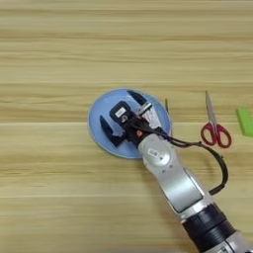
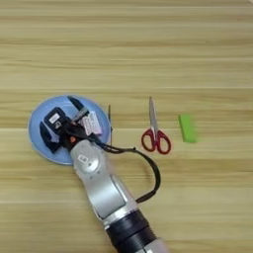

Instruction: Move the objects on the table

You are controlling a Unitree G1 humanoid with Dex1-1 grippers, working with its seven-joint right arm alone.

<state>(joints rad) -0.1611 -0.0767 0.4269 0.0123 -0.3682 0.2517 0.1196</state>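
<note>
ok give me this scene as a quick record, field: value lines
surface: wooden table
plate: light-blue plate, left of centre
box: white-and-pink box on the plate, partly hidden by the arm
claw: right claw over the plate, fingers spread
scissors: red-handled scissors right of the plate, blades pointing away
green item: small green block right of the scissors

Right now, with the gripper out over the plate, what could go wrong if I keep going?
The right gripper hangs over the light-blue plate with its fingers spread, one close to the small box; closing or sweeping could knock the box off or drag the plate. The forearm's black cable loops near the red-handled scissors and could snag them on a pull-back.
</note>
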